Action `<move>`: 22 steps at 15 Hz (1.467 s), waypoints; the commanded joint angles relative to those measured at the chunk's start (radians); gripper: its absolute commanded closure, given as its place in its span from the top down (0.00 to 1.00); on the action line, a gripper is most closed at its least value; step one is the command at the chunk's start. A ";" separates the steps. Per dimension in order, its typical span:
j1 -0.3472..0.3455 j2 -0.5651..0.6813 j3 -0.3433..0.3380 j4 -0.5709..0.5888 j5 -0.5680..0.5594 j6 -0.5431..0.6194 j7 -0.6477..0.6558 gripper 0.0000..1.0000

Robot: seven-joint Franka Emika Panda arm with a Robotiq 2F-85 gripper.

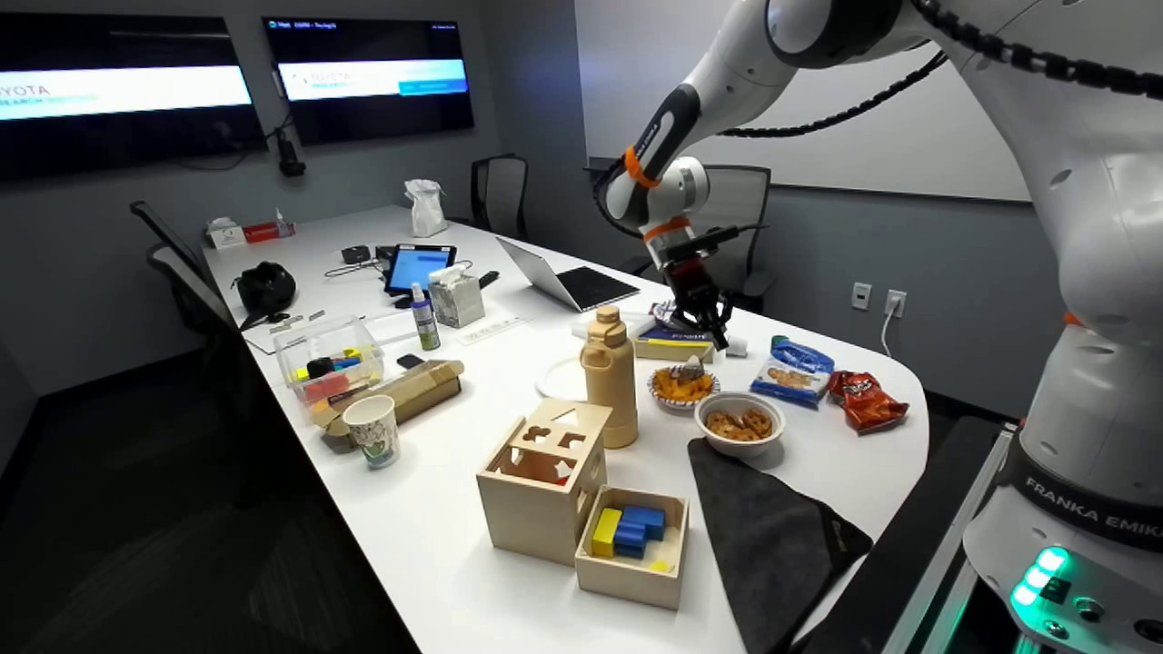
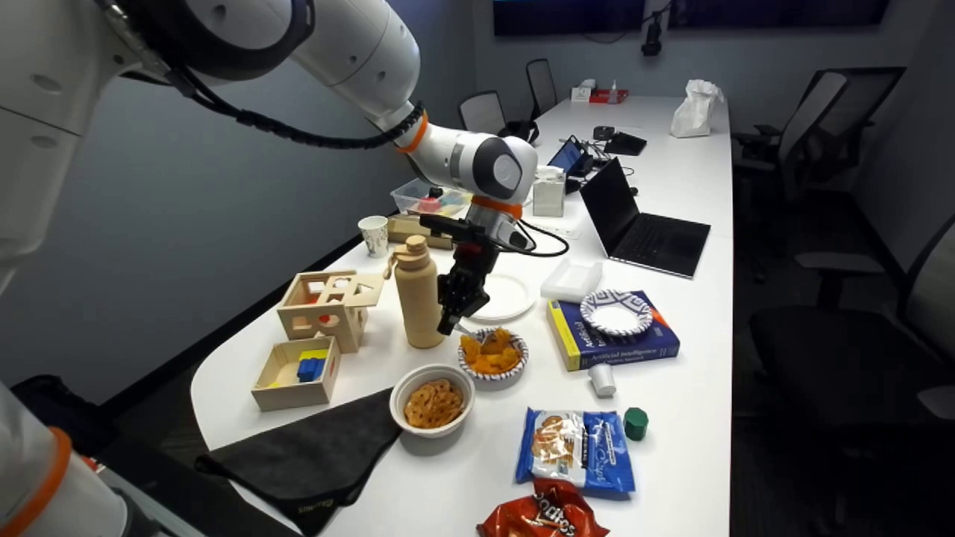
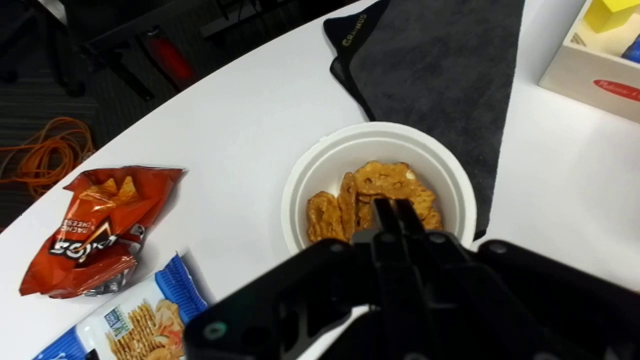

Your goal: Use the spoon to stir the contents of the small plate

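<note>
Two dishes of food sit side by side in an exterior view: the small plate with its orange food, and a white bowl of brown crisps. And look, the spoon leans in that orange food, the gripper hanging tilted close by it!

Across in an exterior view, the spoon's handle slants toward the fingertips; whether they hold it, one cannot tell. Nearby, a patterned dish rests on a blue book.

Wrist view, and the fingers are pressed together, narrow as can be, lined up over the white bowl. Dark cloth lies by the bowl, a red packet well apart.
</note>
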 commanded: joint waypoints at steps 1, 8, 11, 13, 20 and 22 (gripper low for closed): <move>0.024 0.009 -0.017 0.008 -0.055 -0.053 0.049 0.01; 0.016 0.049 0.026 0.044 -0.075 -0.204 -0.056 0.01; 0.013 0.048 0.043 0.047 -0.059 -0.175 -0.092 0.01; 0.010 0.043 0.048 0.048 -0.049 -0.155 -0.104 0.01; 0.017 0.034 0.040 0.038 -0.038 -0.065 -0.076 0.01; 0.025 0.033 0.028 0.035 -0.055 -0.060 -0.049 0.01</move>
